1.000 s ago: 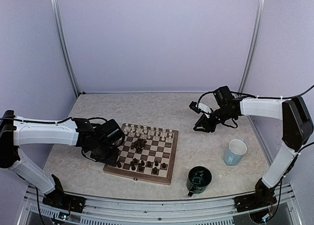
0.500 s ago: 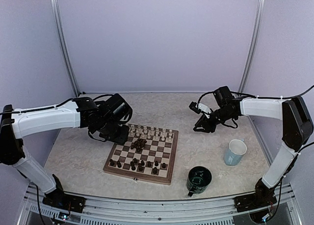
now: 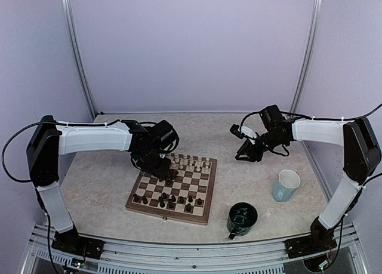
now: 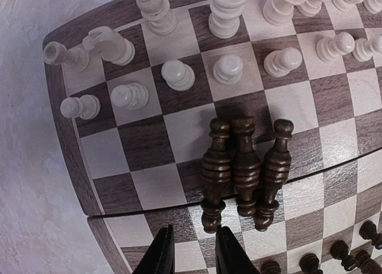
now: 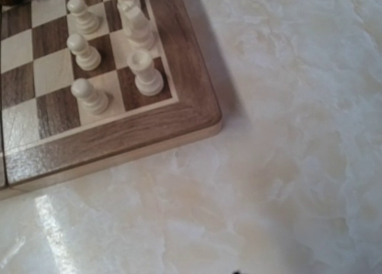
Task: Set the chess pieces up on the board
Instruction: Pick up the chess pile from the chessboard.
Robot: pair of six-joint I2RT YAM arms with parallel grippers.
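Note:
The board (image 3: 164, 216) lies mid-table. Cream chess pieces (image 3: 190, 162) stand in its two far rows, and dark ones (image 3: 174, 200) are scattered upright along the near rows. Three dark pieces (image 4: 242, 166) lie on their sides, side by side, near the board's middle. My left gripper (image 3: 160, 168) hovers over the board's far-left part. In the left wrist view its jaws (image 4: 194, 251) stand open and empty, just short of the lying pieces. My right gripper (image 3: 245, 154) hangs above bare table off the board's far-right corner (image 5: 203, 116); its fingers hardly show.
A pale blue mug (image 3: 286, 185) stands at the right. A dark green mug (image 3: 242, 219) sits near the front, right of the board. Marbled tabletop (image 5: 286, 166) surrounds the board, with walls and frame posts around the cell.
My left arm has swung from the board's near-left corner up and rightwards to its far-left part. The right arm has stayed put.

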